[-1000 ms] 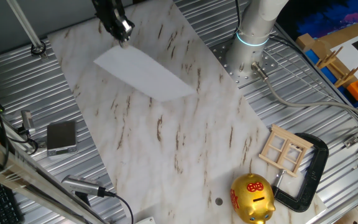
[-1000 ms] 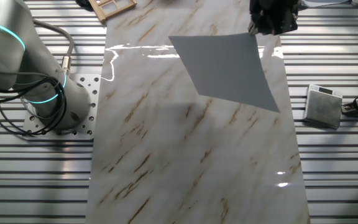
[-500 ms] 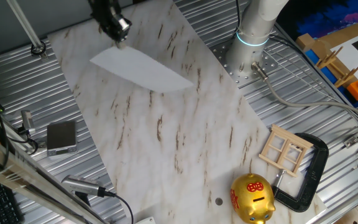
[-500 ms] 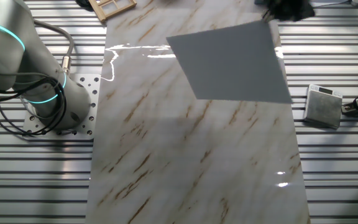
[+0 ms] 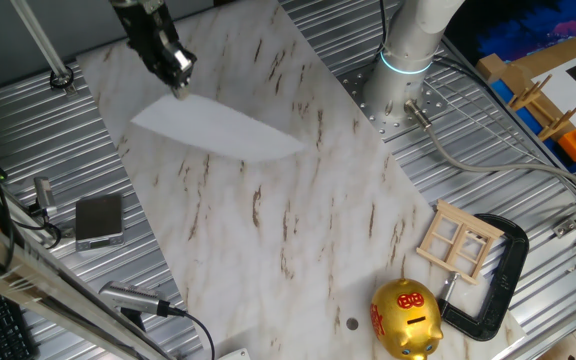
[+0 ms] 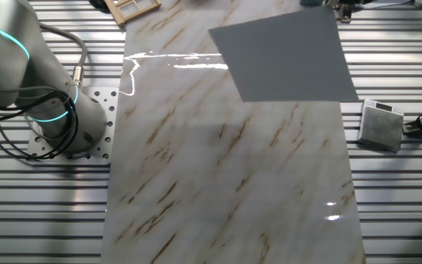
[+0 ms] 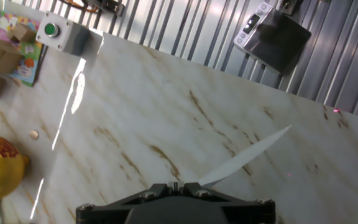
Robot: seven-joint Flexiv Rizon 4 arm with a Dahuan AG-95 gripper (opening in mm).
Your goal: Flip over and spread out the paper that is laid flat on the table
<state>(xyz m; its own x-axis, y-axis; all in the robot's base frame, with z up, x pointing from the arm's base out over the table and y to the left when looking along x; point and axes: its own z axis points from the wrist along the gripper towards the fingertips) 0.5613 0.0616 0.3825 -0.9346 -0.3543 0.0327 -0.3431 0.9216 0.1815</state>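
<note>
Overall, the table [image 5: 298, 210] is bare where I need it. The paper [image 5: 213, 128] hangs lifted over its far end, one corner pinched in the gripper [image 5: 179, 88]. I judge a slow carry-over, with the trailing edge hanging clear, flips it flat.

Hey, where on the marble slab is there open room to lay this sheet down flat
The widest bare stretch of the table runs from under the lifted paper, held by the gripper, down toward the golden piggy bank. That near corner is crowded: the bank, a small wooden frame and a black clamp.
</note>
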